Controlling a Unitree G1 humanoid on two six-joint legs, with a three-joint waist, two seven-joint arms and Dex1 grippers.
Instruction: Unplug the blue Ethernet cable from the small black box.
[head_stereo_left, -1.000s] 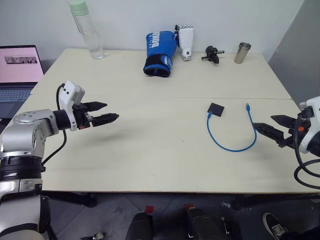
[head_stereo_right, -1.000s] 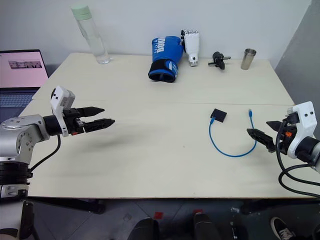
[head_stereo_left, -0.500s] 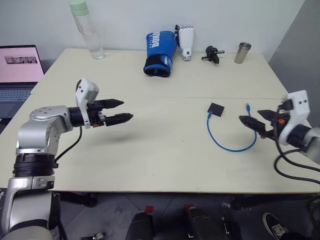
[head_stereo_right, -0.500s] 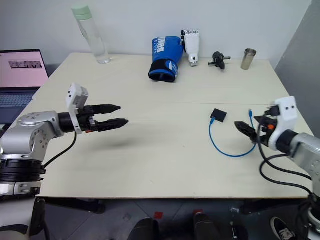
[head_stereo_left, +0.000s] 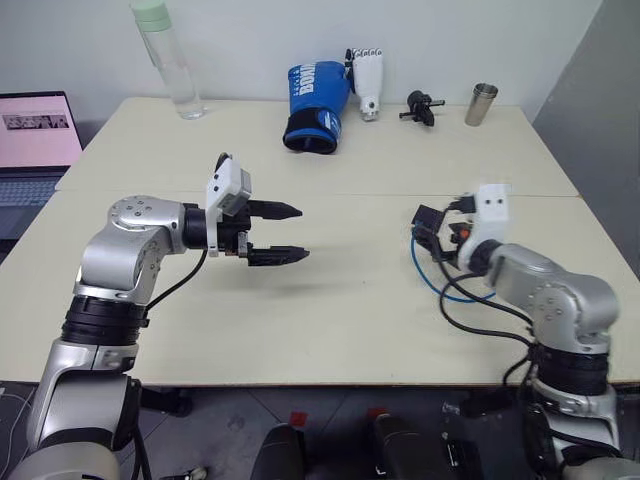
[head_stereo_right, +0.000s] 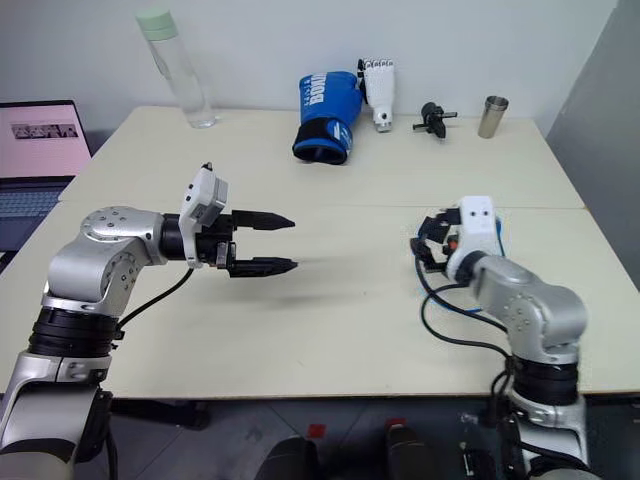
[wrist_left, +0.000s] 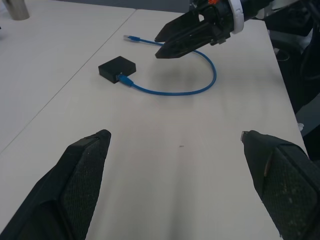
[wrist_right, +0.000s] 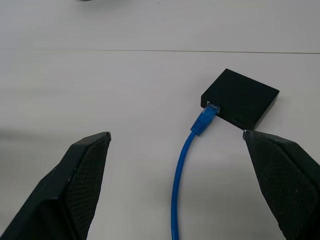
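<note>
Cable-wise, the blue Ethernet cable (wrist_right: 186, 165) runs up between the spread fingers of the right gripper (wrist_right: 182, 200), which hangs over it with nothing in its grasp, and its plug is seated in the small black box (wrist_right: 241, 97) just ahead of the fingertips, slightly toward the right finger. Box is flat, matte, sitting skewed on the pale tabletop (wrist_right: 100, 90). Left gripper (head_stereo_left: 285, 232) is well off to the side, fingers apart too, pointing across at it all.

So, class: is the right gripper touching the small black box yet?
Apart. In the right wrist view the small black box lies on the table ahead of the open right gripper, with its fingertips still well above the tabletop.
</note>
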